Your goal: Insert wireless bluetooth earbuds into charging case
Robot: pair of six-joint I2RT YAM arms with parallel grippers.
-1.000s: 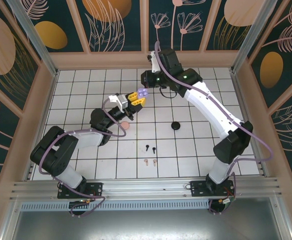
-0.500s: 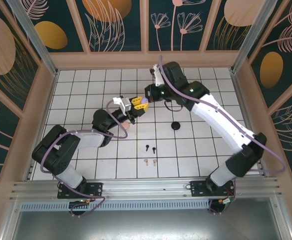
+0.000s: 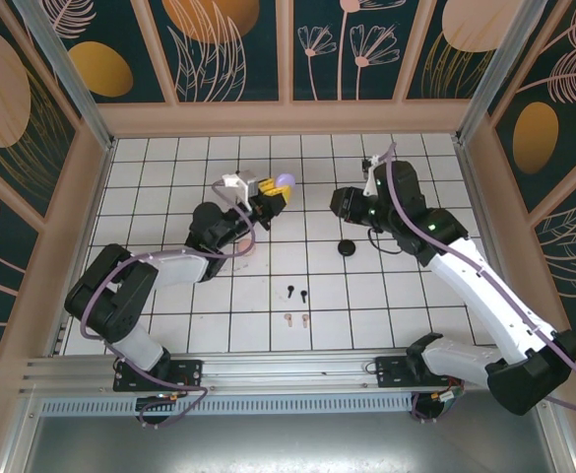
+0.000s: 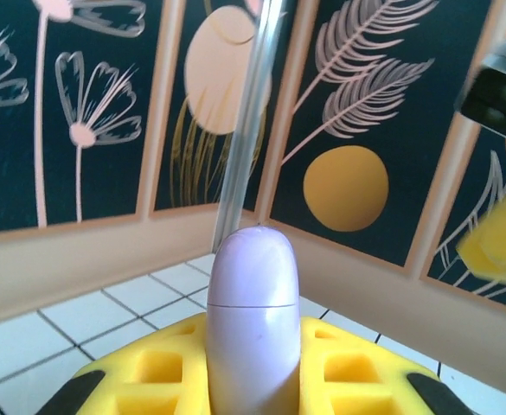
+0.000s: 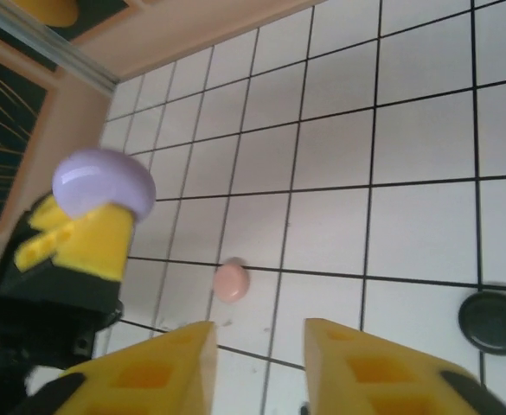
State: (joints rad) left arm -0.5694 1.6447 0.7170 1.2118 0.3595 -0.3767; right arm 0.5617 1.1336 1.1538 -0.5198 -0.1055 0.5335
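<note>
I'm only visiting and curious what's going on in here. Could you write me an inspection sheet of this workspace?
Surface: white tiled table with dark grid lines.
Job's things: lilac case held up off the table; pink case and black case resting on the tiles; black earbuds and pink earbuds lying loose.
Clutter: nothing seen.
Grippers: left gripper has its fingers shut on the lilac case; right gripper has its fingers open, with nothing between them.
Cables: purple cables run along both arms.
Surroundings: floral wall panels, metal frame posts.
</note>
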